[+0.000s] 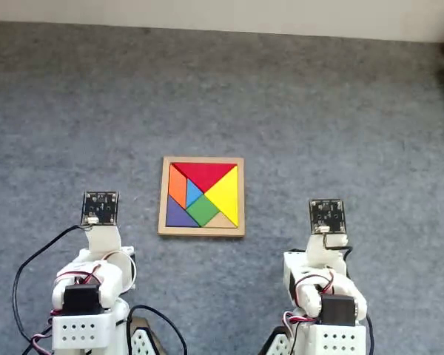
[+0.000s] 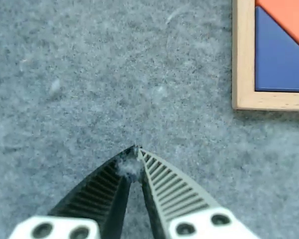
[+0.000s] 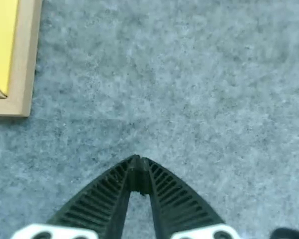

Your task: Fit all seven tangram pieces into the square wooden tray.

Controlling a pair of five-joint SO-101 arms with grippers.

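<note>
The square wooden tray (image 1: 202, 232) lies mid-table on grey carpet, holding the tangram pieces: red triangle (image 1: 203, 174), yellow triangle (image 1: 226, 196), orange piece (image 1: 177, 186), light blue triangle (image 1: 194, 194), green square (image 1: 203, 211), dark blue triangle (image 1: 178, 216) and tan triangle (image 1: 221, 220). My left gripper (image 2: 137, 149) is shut with nothing in it, over bare carpet beside the tray's corner (image 2: 244, 102), where the dark blue piece (image 2: 281, 57) and orange piece (image 2: 284, 15) show. My right gripper (image 3: 138, 159) is also shut with nothing held, near the tray's other near corner (image 3: 20, 94) with the yellow piece (image 3: 2, 40).
Grey carpet covers the table on every side of the tray. The left arm's base (image 1: 85, 296) and the right arm's base (image 1: 325, 296) stand at the near edge. A pale strip (image 1: 222, 15) runs along the far edge.
</note>
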